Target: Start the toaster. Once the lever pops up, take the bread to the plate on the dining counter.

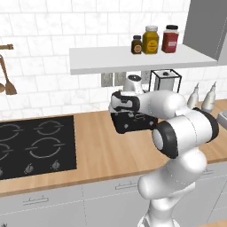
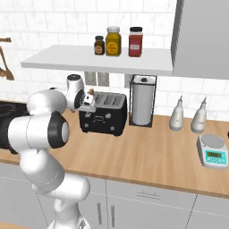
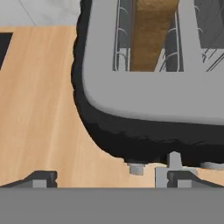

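Black and boxy, the toaster (image 2: 103, 114) stood on the wood-topped wall counter (image 2: 147, 147) against the white tiled wall, just left of a paper towel holder (image 2: 142, 106). The bread (image 3: 151, 33) sat upright in one of the toaster's slots, its tan face rising above the grey top plate in the hand view; in the right base view a sliver of it showed at the toaster's left end, beside the robot's wrist. The gripper (image 3: 107, 177) hovered low at the toaster's near edge, its dark fingertips spread wide apart with nothing between them, and a small grey lever (image 3: 174, 161) stood just above the right fingertip. In the left base view the arm's white forearm crossed in front of the toaster and hid most of it. A black cooktop (image 1: 35, 144) lay well to the left on the same counter. Three jars (image 2: 114, 41) stood on the shelf above, two bottles (image 2: 188, 115) and a kitchen scale (image 2: 214, 151) off to the right.
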